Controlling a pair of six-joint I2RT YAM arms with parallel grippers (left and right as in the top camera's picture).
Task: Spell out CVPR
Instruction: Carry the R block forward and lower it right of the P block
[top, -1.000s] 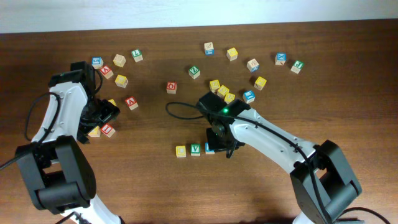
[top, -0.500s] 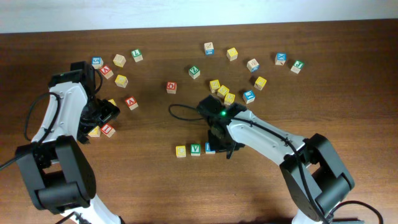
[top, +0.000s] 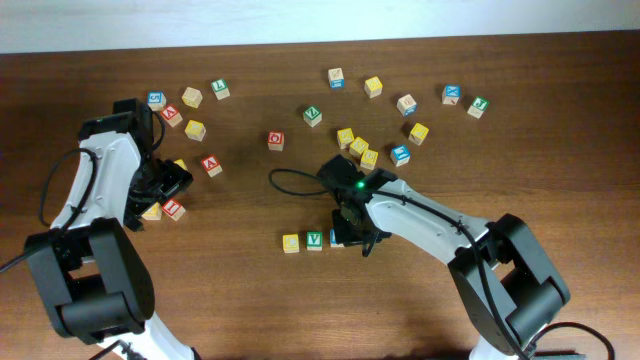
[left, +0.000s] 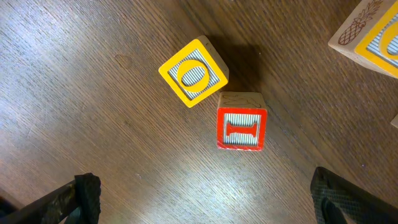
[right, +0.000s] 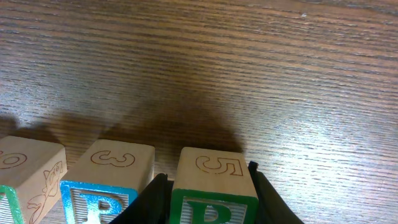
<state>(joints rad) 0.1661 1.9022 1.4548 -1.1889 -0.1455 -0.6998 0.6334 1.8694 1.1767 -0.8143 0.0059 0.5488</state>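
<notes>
My right arm (top: 420, 215) has drawn its elbow in since 1 s ago. The left tool (left: 205, 194) gapes wide above the yellow O block (left: 193, 73) and red I block (left: 241, 121). On the desk (top: 220, 290), a yellow block (top: 290, 243), green V block (top: 314, 240) and blue P block (right: 109, 177) line up. The right tool (right: 211, 198) is opening around a green block (right: 214, 180), 5 on top, just beside the P.

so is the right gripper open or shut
Slightly open, and opening around the green block: its fingers are on both sides, right wrist view.
</notes>
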